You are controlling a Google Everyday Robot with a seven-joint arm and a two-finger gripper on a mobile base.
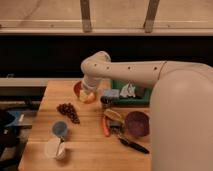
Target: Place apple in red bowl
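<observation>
The red bowl (77,89) sits near the back of the wooden table (90,155), mostly covered by my wrist. My gripper (87,95) hangs at the bowl's right rim, reaching in from the right. It is shut on the apple (88,97), a small yellow-orange fruit that shows just below the fingers. The apple is over the bowl's near-right edge; I cannot tell whether it touches the bowl.
A dark grape cluster (68,111) lies in front of the bowl. A carrot (105,126), a purple bowl (137,123) and a black utensil (133,145) lie to the right. A green tray (134,95) stands behind. A blue cup (60,128) and a white cup (54,148) stand front left.
</observation>
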